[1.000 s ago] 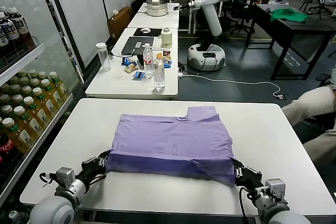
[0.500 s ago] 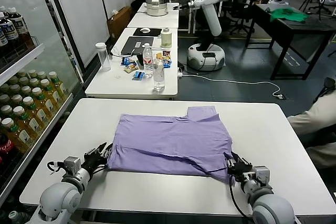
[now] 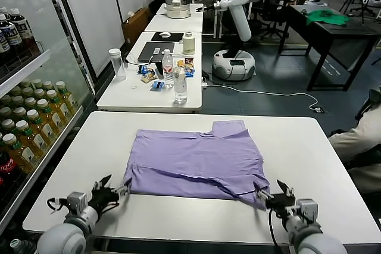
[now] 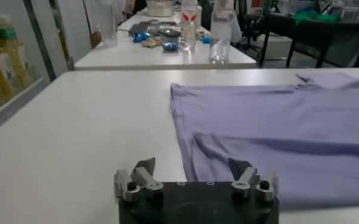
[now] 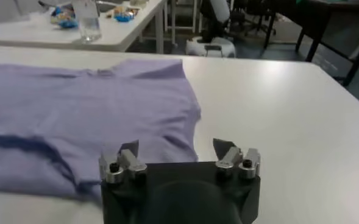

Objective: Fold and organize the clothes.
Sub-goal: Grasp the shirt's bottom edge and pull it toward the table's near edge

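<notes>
Head view: the shirt [image 3: 196, 159] lies flat in the middle of the table [image 3: 309, 147], its near hem doubled over into a loose band and one sleeve poking out at the far edge. The left gripper [image 3: 110, 194] sits just off the shirt's near left corner, the right gripper [image 3: 275, 197] just off its near right corner. Both are spread wide and hold nothing. The risk I see is in that near fold: it looks slack and wrinkled, most of all toward the right corner, so it could spring open or skew if a finger catches the hem.

Left wrist view: the left gripper [image 4: 194, 176] has its jaws well apart and empty, with the shirt [image 4: 277, 134] lying just ahead of them and reaching beside one finger. Whether cloth touches that finger I cannot tell.

Right wrist view: the right gripper [image 5: 178, 157] is likewise wide and empty, with the shirt [image 5: 88, 109] close before it and its corner rumpled, which a careless regrasp could drag.
</notes>
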